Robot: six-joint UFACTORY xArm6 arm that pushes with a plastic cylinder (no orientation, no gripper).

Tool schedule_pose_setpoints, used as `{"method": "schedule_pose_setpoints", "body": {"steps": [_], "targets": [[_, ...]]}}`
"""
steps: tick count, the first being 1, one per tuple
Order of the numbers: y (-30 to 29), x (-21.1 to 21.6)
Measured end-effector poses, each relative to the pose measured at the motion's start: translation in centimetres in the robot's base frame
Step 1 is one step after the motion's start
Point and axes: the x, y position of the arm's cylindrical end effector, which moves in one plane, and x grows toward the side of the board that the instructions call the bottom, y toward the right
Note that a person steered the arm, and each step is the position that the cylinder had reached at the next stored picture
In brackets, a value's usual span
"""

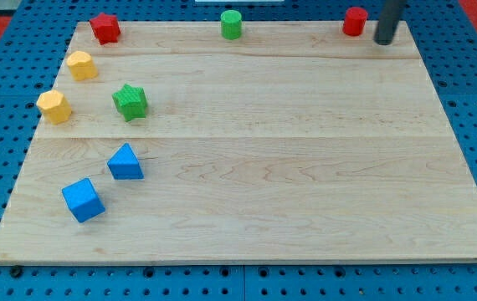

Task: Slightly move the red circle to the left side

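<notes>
The red circle [355, 21] is a small red cylinder standing at the top edge of the wooden board [289, 192], toward the view's right. My tip [384, 40] is the lower end of the dark rod coming down from the view's top. It is just to the right of the red circle, a small gap apart from it.
A green cylinder [232, 24] stands at the top middle. A red star [105, 28] is at the top left. Two yellow blocks [81, 64] [54, 106], a green star [130, 101], a blue triangle [125, 162] and a blue cube [83, 200] lie on the left side.
</notes>
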Motion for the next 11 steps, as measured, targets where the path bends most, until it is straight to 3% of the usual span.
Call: {"method": "schedule_pose_setpoints", "body": {"steps": [1, 4, 6, 7, 8, 9, 11], "targets": [[1.6, -4.6], [0.6, -5.0], [-10.4, -4.2], [-10.8, 1.9], [-17.9, 1.8], [-22.6, -3.3], [-21.7, -4.9]]}}
